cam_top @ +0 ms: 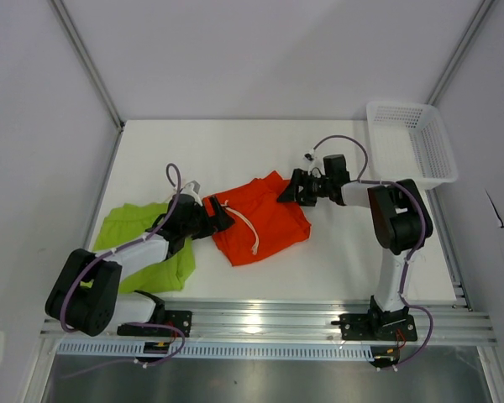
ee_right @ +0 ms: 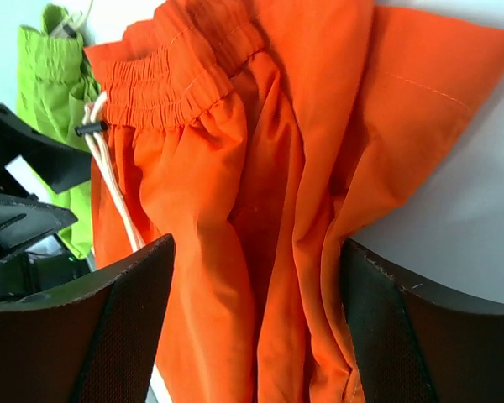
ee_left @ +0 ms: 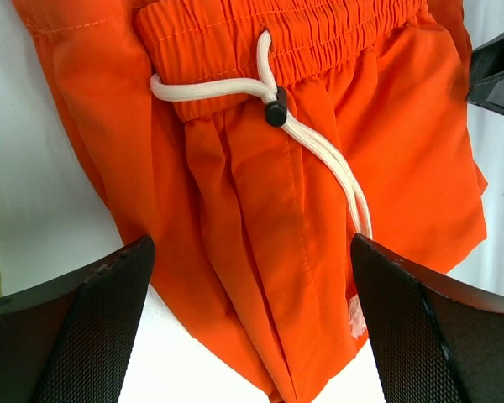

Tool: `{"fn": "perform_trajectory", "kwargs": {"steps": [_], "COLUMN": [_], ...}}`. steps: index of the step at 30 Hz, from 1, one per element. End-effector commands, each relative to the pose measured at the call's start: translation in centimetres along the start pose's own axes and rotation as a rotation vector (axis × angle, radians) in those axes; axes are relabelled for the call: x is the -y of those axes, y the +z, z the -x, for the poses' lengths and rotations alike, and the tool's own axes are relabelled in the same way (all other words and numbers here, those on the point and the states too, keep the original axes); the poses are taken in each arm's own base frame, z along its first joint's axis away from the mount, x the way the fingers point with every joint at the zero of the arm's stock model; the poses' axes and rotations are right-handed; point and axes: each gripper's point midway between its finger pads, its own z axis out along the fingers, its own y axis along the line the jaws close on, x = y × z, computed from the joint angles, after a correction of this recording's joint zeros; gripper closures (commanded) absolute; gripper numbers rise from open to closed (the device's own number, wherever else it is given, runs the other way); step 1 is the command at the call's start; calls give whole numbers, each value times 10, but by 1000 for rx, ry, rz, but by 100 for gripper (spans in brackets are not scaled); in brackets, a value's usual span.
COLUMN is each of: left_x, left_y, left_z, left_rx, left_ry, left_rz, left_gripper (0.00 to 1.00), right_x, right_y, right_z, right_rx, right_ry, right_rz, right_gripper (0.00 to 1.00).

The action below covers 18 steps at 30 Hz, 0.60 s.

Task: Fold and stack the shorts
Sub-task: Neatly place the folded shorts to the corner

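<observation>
A smooth white surface (cam_top: 336, 252) is boxed in by pale walls. The crumpled orange-red shorts (cam_top: 265, 222) are laid out mid-surface, elastic waistband ruched, pale cord drawstring (ee_left: 319, 147) trailing. The lime green shorts (cam_top: 130, 227) are bunched at the left under the left arm. The left pincer (cam_top: 223, 216) is held wide apart at the waistband, and the right pincer (cam_top: 287, 191) is spread either side of a fabric fold.

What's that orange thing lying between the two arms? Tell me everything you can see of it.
It is a pair of bright orange-red shorts of thin, smooth-looking fabric, lying crumpled and creased on the white table. It has a gathered elastic waistband and a pale drawstring threaded through a small dark toggle. The left fingers and the right fingers stand open astride opposite edges; whether they touch the fabric I cannot tell.
</observation>
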Motion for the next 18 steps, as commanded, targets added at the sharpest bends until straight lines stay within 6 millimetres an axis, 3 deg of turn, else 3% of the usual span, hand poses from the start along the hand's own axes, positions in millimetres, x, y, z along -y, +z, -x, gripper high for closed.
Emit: {"fn": "perform_trajectory", "kwargs": {"steps": [1, 10, 13, 14, 16, 18], "left_x": [5, -9, -10, -10, -11, -10], "left_y": [2, -11, -18, -20, -25, -29], "left_z": [12, 9, 7, 6, 7, 10], "left_rx": [47, 18, -3, -8, -27, -21], "left_ry": [-1, 18, 23, 25, 33, 40], "left_rz": [-7, 94, 110, 116, 140, 145], "left_gripper": [1, 1, 1, 1, 1, 1], "right_x": [24, 26, 24, 24, 24, 31], "right_y": [11, 22, 23, 24, 24, 20], "right_z": [-27, -38, -40, -40, -39, -41], "right_rx": [-69, -114, -122, -125, -124, -125], "right_ry": [-16, -23, -23, -23, -23, 6], "right_rz": [-119, -140, -138, -137, -144, -185], "right_gripper": [21, 53, 68, 80, 95, 100]}}
